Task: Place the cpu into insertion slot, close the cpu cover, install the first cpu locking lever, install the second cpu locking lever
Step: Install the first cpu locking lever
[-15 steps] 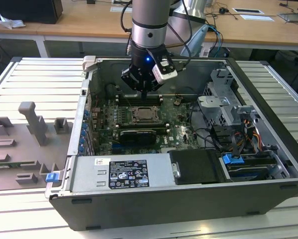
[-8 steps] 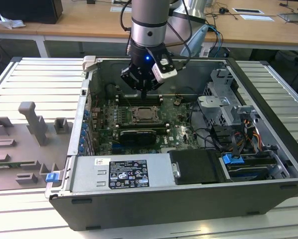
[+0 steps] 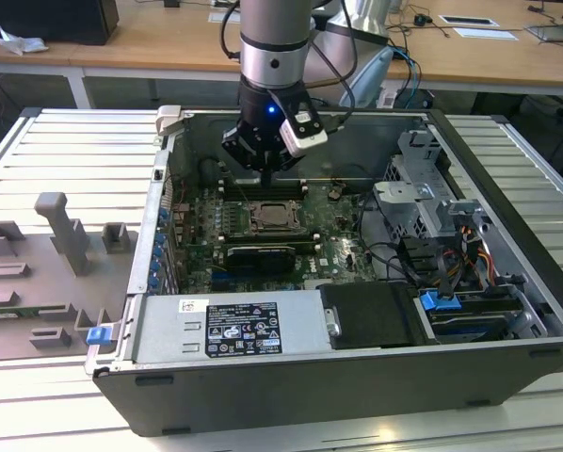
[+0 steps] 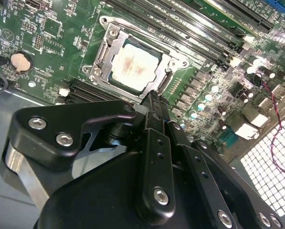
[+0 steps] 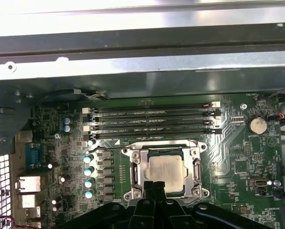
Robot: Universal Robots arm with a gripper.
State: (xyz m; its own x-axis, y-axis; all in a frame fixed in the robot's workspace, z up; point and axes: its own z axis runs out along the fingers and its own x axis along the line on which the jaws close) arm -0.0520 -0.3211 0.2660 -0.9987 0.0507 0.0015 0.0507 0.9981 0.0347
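Black gripper point(image 4: 154, 98) linkages and bolts sit closest to the lens in the second wrist view, and they narrow to 2 slim fingers point(image 4: 157, 112) pressed flat against each other with nothing between them. The tips hang just above the green motherboard point(image 4: 52, 33), beside the edge of the cpu cover point(image 4: 102, 52).

The cpu point(image 4: 133, 67) lies flat in the insertion slot point(image 5: 149, 153). Its pale metal top carries a faint reddish smudge and is framed by the slot's dark rim. The cpu cover lies down around the cpu, whose top shows through the square central opening. In the first wrist view a thin metal rod point(image 5: 109, 148) runs out from the cover's edge on the memory-slot side. It may be 1 of the locking levers, but I cannot tell whether it is latched.

Beyond the socket in the first wrist view lie 4 long black memory slots point(image 5: 152, 119), side by side, and a round coin cell point(image 5: 257, 125) sits well apart from the cpu.

In the exterior view the arm point(image 3: 274, 47) reaches straight down into the open computer case point(image 3: 357, 377), with the gripper poised over the socket. A grey fixture tray point(image 3: 56, 254) lies on the table at the exterior view's left, outside the case.
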